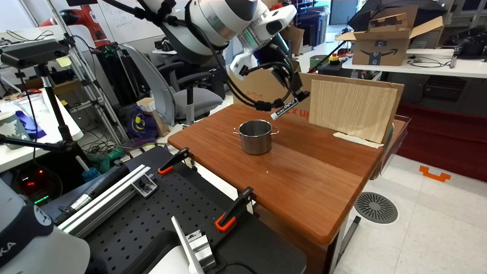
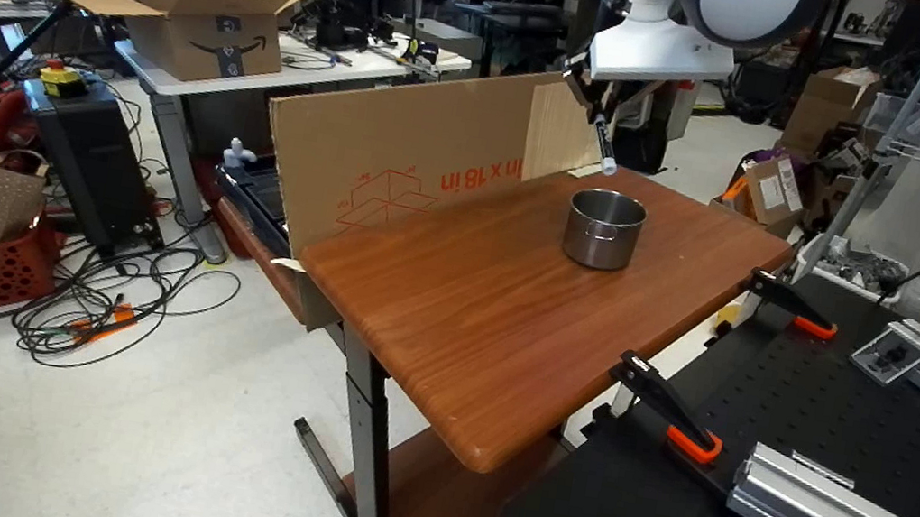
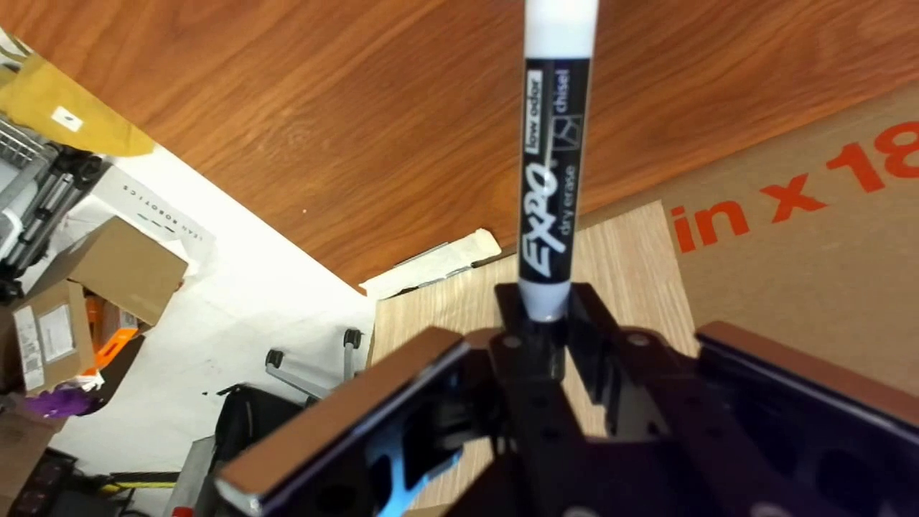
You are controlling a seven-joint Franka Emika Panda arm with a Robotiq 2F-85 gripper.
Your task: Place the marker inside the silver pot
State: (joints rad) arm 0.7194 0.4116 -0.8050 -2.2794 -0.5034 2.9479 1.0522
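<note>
The silver pot (image 1: pixel 257 142) stands upright on the brown wooden table, with a small handle on each side and a dark inside. It also shows in an exterior view (image 2: pixel 599 241) but is out of the wrist view. My gripper (image 1: pixel 302 96) is shut on one end of the marker (image 1: pixel 284 109), black with white ends. In the wrist view the gripper (image 3: pixel 543 305) has the marker (image 3: pixel 554 165) between its fingertips, its far end cut off by the frame. The marker (image 2: pixel 604 143) hangs tilted, free end down, above the table, higher than the pot rim and apart from it.
The wooden table (image 1: pixel 304 175) has a cardboard sheet (image 2: pixel 409 169) standing along one edge, with a pale wood-grain panel (image 1: pixel 350 110) on it. Orange-tipped clamps (image 1: pixel 234 211) sit at the edge by the black perforated bench (image 1: pixel 163 213). A pale strip (image 1: pixel 357 140) lies by the panel.
</note>
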